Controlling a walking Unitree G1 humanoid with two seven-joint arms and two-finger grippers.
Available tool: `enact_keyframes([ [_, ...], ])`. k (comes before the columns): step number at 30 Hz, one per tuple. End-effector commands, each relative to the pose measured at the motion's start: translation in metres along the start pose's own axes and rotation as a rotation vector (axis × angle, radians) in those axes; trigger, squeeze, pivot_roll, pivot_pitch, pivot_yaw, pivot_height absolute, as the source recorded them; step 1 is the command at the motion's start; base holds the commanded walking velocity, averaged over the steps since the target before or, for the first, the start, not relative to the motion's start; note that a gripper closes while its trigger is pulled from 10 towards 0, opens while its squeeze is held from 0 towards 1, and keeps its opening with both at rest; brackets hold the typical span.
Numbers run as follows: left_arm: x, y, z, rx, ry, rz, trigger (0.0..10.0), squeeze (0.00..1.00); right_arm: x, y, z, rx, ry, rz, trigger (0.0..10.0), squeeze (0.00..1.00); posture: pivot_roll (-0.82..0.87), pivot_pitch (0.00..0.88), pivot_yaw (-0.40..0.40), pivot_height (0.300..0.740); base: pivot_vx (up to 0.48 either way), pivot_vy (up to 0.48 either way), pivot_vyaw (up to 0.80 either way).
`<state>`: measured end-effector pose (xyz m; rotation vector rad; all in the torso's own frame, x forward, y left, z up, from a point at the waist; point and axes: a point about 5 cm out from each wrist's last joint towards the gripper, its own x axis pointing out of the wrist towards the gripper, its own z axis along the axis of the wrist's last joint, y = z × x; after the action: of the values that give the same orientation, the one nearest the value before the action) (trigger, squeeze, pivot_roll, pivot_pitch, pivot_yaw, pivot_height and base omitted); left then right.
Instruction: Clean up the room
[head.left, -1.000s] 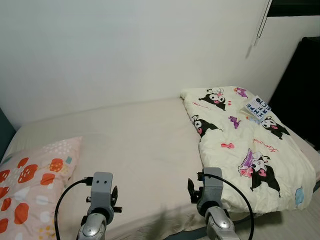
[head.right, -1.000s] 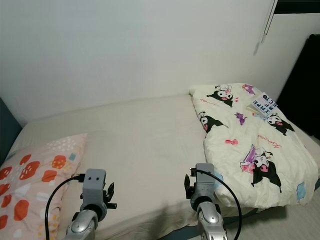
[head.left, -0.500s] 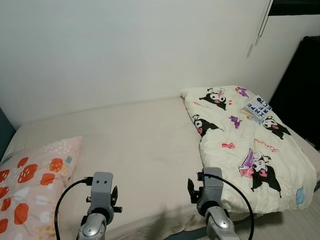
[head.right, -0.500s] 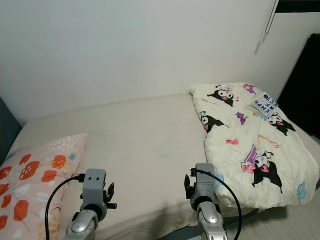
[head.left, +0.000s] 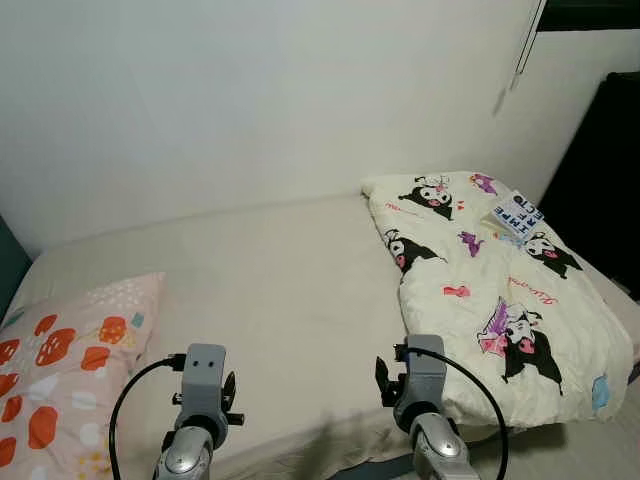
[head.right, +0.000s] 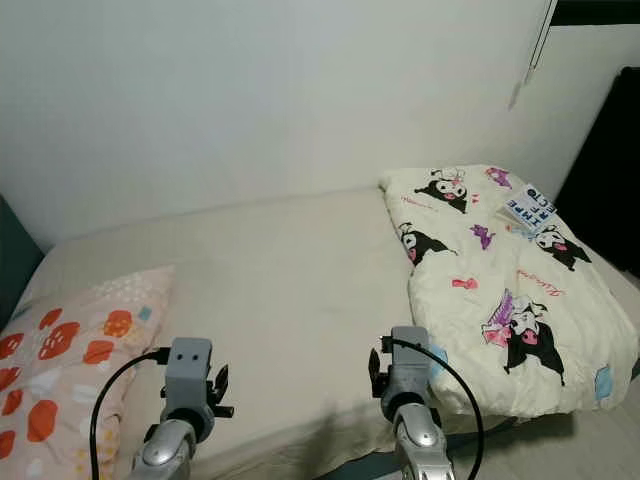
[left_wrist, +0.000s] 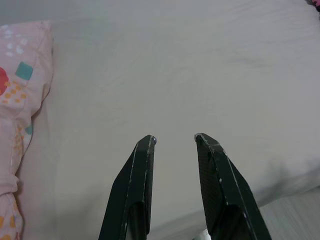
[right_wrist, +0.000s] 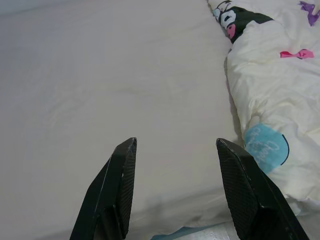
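Nearest the camera, both silver arms are raised side by side over the near edge of the bed (head.left: 280, 290). The left gripper (left_wrist: 174, 139) is held with its two black fingers parted by a narrow gap and nothing between them, above the bare cream sheet (left_wrist: 190, 75) close to the bed's near edge. The right gripper (right_wrist: 175, 142) is spread wider, also empty, over the sheet just beside the near corner of the quilt. At the bed's left end a pink pillow (head.left: 60, 370) printed with red and orange shapes is laid against the near edge, its side seen next to the left gripper in the left wrist view. Over the bed's right end a cream quilt (head.left: 500, 300) printed with black cartoon characters is heaped, folded back on itself, reaching from the near right corner up to the far edge. Near the quilt's far right corner a book (head.left: 517, 212) with a blue and white cover is lying on top of it. Behind the bed a plain white wall (head.left: 260, 100) is seen.
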<state>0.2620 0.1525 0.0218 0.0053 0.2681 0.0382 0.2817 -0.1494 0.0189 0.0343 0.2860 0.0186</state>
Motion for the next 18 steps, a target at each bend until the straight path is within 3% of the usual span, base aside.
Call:
enact_keyframes([
  [1,0.001,-0.001,0.001,-0.004,0.002,0.000,10.0,0.00,0.002,0.001,0.003,0.000,-0.007,0.000,10.0,0.00,-0.02,0.051,-0.004,0.740,0.000,0.000,0.00],
  [9,0.000,-0.001,0.001,0.000,0.006,-0.004,10.0,0.00,0.002,0.001,0.003,-0.006,0.000,-0.001,10.0,0.00,-0.03,0.073,-0.002,0.740,0.000,0.000,0.00],
  [12,-0.013,0.002,-0.009,0.003,0.031,-0.001,10.0,0.00,-0.010,-0.001,-0.012,-0.006,0.036,-0.003,10.0,0.00,-0.02,0.109,-0.004,0.740,0.000,0.000,0.00],
  [18,-0.019,0.004,-0.015,0.008,0.048,0.001,10.0,0.00,-0.018,0.000,-0.019,-0.009,0.052,0.003,10.0,0.00,-0.02,0.120,-0.004,0.740,0.000,0.000,0.00],
])
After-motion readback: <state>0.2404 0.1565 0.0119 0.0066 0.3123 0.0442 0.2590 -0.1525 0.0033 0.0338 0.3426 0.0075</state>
